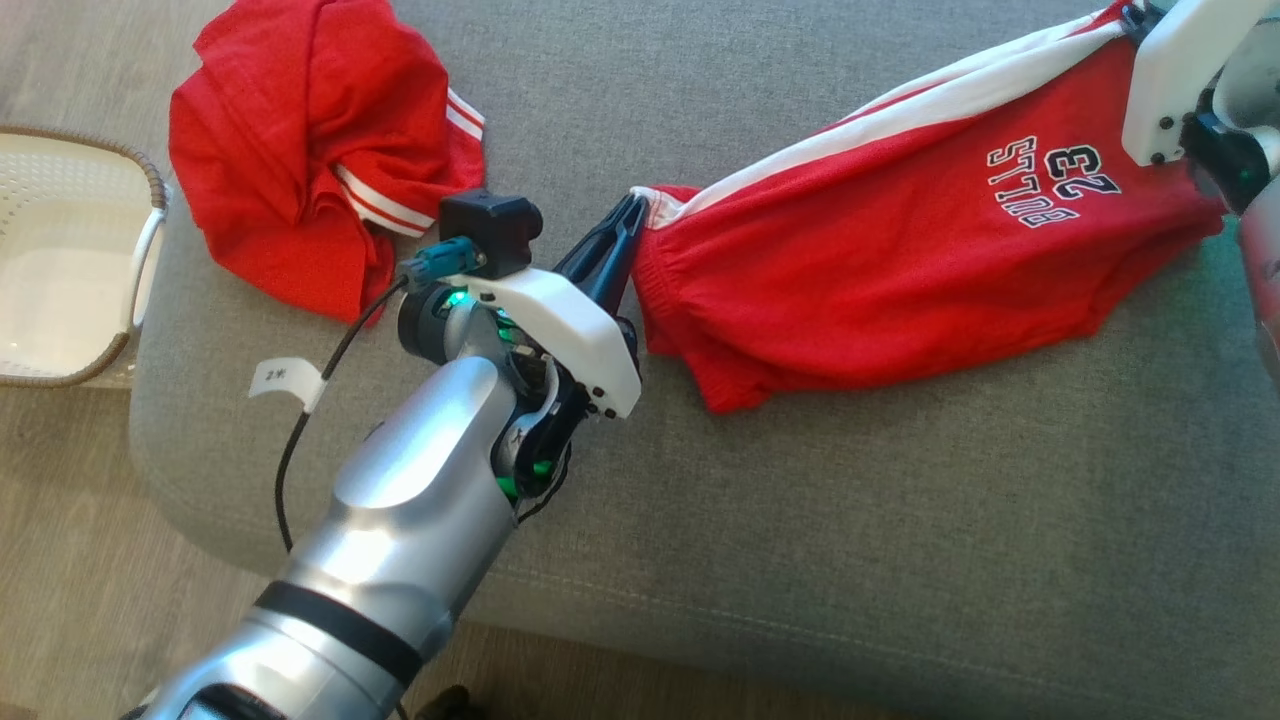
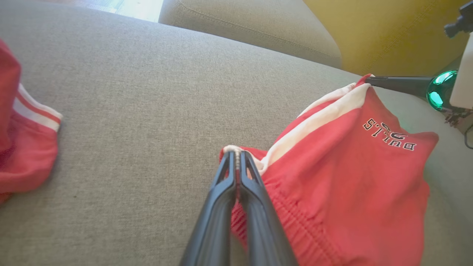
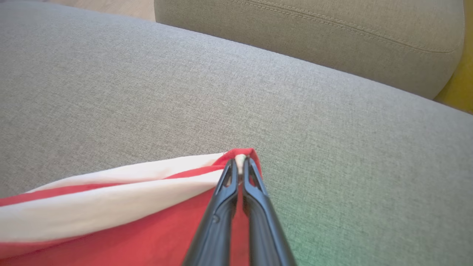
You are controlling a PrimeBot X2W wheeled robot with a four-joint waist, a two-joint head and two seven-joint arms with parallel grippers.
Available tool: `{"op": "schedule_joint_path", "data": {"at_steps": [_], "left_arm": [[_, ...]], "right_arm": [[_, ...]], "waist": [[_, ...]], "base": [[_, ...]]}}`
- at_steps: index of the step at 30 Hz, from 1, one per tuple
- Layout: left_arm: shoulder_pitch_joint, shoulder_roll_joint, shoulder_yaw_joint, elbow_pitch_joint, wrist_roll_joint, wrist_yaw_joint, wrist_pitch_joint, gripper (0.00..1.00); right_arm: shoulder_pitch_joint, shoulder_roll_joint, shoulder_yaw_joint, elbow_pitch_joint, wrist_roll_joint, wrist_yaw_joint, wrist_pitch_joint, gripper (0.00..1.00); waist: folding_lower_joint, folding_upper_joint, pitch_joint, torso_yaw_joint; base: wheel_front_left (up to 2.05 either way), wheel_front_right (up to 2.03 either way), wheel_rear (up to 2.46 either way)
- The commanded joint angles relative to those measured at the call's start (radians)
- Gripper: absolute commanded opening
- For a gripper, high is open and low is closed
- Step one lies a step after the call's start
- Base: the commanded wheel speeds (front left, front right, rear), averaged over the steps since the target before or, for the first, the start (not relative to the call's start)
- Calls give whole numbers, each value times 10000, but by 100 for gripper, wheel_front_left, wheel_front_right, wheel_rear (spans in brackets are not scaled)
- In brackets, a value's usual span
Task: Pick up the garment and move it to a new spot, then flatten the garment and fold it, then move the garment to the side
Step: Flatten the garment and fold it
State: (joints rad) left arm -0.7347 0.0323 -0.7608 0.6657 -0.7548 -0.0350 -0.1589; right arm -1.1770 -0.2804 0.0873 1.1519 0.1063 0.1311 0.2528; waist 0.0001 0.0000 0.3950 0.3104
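Head view: left fingers (image 1: pixel 632 212) are clenched on one end of the garment (image 1: pixel 900 260), red shorts with a white side stripe; right fingers (image 1: pixel 1133 14) pinch the opposite end at the frame's top right corner. Long axis runs straight from one pair of fingers to the other, stripe edge drawn taut between them, the rest of the cloth sagging from that line onto the sofa seat (image 1: pixel 900 540). Gathered waistband sits at the left fingers, lettered leg end toward the right fingers. A second red garment (image 1: pixel 300 150) lies crumpled beyond the left fingers, apart from them, with a basket (image 1: pixel 60 270) further out. Left wrist view: left fingers (image 2: pixel 236 159) closed on the waistband corner; cloth falls away to their right, toward the right fingers (image 2: pixel 373 78). Right wrist view: right fingers (image 3: pixel 239 164) nipped shut on the stripe's corner, cloth trailing left and back of them. Judgement: each arm owns an end, neither nearer; flattening depends on holding that axis taut while lowering.
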Motion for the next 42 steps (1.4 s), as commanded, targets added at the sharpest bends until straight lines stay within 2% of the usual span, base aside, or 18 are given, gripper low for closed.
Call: {"op": "schedule_joint_path", "data": {"at_steps": [1, 2, 3, 4, 10, 15, 20, 24, 28, 32, 33, 34, 36, 42], "left_arm": [[-446, 180, 146, -127, -126, 69, -140, 9], [-505, 180, 70, -59, -167, 132, -206, 46], [-560, 180, 2, -4, -182, 208, -308, 92], [-594, 180, -57, 46, -233, 259, -389, 100], [-729, 180, -72, 342, -344, 662, -859, 100], [-479, 251, 459, 275, -24, 1002, -1016, 100], [321, 635, 1716, -1169, 1217, 1574, -1025, 100], [1422, 918, 2761, -2435, 2227, 1946, -1027, 100], [2551, 1102, 3533, -3486, 3075, 2072, -1027, 100], [3759, 1242, 4124, -4115, 3613, 2225, -1028, 100], [4057, 1268, 4212, -4263, 3712, 2229, -1028, 100], [4057, 1268, 4212, -4263, 3712, 2229, -1028, 100], [4618, 1289, 4367, -4562, 3873, 2220, -1028, 100], [6227, 1144, 4794, -5404, 4158, 2074, -1028, 100]], "right_arm": [[-415, 217, -5, -202, -122, -4, -176, 20], [-440, 211, -43, -117, -181, -4, -236, 97], [-459, 227, -106, -14, -211, -4, -264, 100], [-478, 253, -137, 65, -255, -4, -314, 100], [-511, 166, -758, 362, -517, -4, -1176, 100], [-361, 188, -1294, 414, -714, -4, -2291, 100], [101, 533, -1473, 248, -585, -4, -3651, 100], [777, 1109, -813, -194, 16, -4, -4547, 100], [1832, 1274, 153, -1172, 415, -4, -5020, 100], [3290, 1387, 692, -2818, 1053, -4, -5133, 100], [3700, 1392, 714, -3351, 1150, -4, -5137, 100], [3700, 1392, 714, -3351, 1150, -4, -5137, 100], [4593, 1400, 700, -4429, 1190, -4, -5140, 100], [7397, 1787, -31, -6910, 754, -4, -5143, 100]], "waist": [[-1, 0, 24, 2], [-1, 0, 30, 2], [-1, 0, 29, -2], [-1, 0, 23, -9], [-1, 0, -191, -116], [-1, 0, -606, -245], [-1, 0, -1338, -512], [-1, 0, -2039, -896], [-1, 0, -2744, -1265], [-1, 0, -3453, -1645], [-1, 0, -3588, -1733], [-1, 0, -3588, -1733], [-1, 0, -3838, -1872], [-1, 0, -4356, -2181]], "base": [[0, 0, 0], [0, 0, 0], [0, 0, 0], [0, 0, 0], [0, 0, 0], [0, 0, 0], [0, 0, 0], [0, 0, 0], [0, 0, 0], [0, 0, 0], [0, 0, 0], [0, 0, 0], [0, 0, 0], [0, 0, 0]]}}
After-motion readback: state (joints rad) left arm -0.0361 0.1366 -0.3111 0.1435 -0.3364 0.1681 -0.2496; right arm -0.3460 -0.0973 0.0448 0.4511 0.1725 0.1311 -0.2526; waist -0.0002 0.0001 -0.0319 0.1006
